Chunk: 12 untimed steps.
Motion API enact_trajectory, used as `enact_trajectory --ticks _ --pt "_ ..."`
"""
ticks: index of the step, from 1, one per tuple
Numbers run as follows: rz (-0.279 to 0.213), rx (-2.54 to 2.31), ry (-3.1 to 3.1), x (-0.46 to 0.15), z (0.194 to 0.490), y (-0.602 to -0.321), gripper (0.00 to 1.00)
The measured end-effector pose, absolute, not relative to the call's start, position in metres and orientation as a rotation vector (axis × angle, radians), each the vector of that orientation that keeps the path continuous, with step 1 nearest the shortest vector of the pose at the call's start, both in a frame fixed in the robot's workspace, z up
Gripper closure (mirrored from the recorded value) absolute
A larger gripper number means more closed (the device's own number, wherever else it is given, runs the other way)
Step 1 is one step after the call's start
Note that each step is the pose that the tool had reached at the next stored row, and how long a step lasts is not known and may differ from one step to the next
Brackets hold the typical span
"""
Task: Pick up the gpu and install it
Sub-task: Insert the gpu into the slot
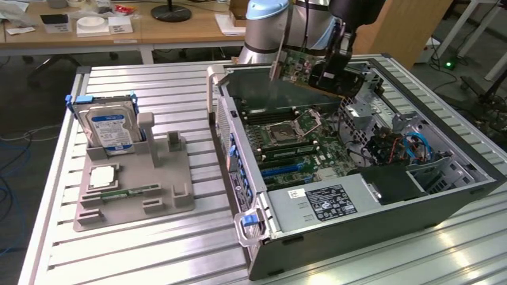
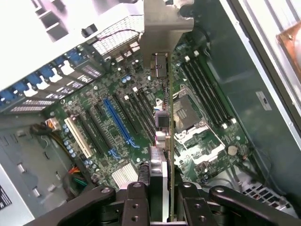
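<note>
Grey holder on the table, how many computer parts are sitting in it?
3. A hard drive stands upright at the far end of the holder, a square processor chip lies flat nearer the camera, and a narrow memory stick lies nearest. None look hidden.

The gpu [image 1: 297, 66] is a glossy green board, its bracket [image 2: 162, 28] bare silvery metal; the claw [image 2: 165, 195] matt black, perhaps metal; the counter [image 1: 158, 255] ribbed metal, softly shiny; the holder [image 1: 135, 205] matt grey plastic
</note>
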<state>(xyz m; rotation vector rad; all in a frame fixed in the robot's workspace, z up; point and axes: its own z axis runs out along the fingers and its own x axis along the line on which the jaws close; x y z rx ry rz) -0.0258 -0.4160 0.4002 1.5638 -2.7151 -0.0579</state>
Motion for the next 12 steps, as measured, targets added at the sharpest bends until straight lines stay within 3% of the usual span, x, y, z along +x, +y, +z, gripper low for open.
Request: enact_trajectory --ticks 12 --pt "-0.057 1.774 -2.579 -0.0258 0.4001 -0.4161 0.72"
